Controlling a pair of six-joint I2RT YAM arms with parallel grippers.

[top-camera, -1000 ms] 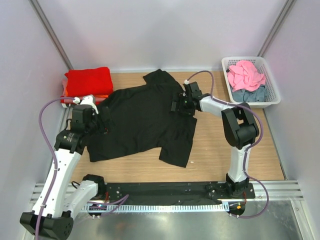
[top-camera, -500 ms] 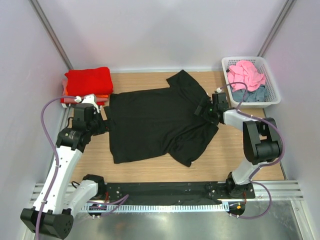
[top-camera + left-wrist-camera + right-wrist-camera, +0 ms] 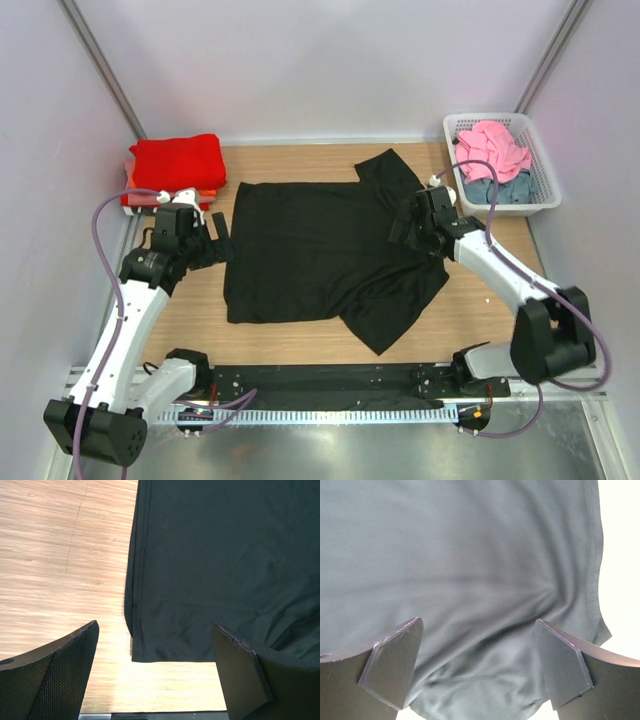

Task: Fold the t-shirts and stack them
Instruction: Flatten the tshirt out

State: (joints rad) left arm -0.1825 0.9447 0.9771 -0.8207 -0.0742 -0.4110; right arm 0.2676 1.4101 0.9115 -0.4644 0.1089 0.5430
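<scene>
A black t-shirt (image 3: 320, 250) lies spread flat in the middle of the wooden table, one sleeve pointing back (image 3: 385, 170) and one pointing to the front (image 3: 390, 315). My left gripper (image 3: 215, 240) hovers open at the shirt's left hem. In the left wrist view the hem corner (image 3: 145, 650) lies between the wide-apart fingers (image 3: 157, 675), untouched. My right gripper (image 3: 408, 228) stands open over the shirt's right part. In the right wrist view wrinkled cloth (image 3: 470, 555) fills the space between the fingers (image 3: 477, 665), with nothing pinched. Folded red (image 3: 178, 162) and orange (image 3: 205, 193) t-shirts are stacked at the back left.
A white lattice basket (image 3: 545, 190) at the back right holds a crumpled pink shirt (image 3: 490, 148) and a grey-blue one (image 3: 495, 190). Grey walls close in the table on both sides. Bare wood (image 3: 490, 310) shows to the front right of the black shirt.
The black shirt has shifted right and now lies flatter. My right gripper swung from the table's centre to the shirt's right side. The left gripper barely moved.
</scene>
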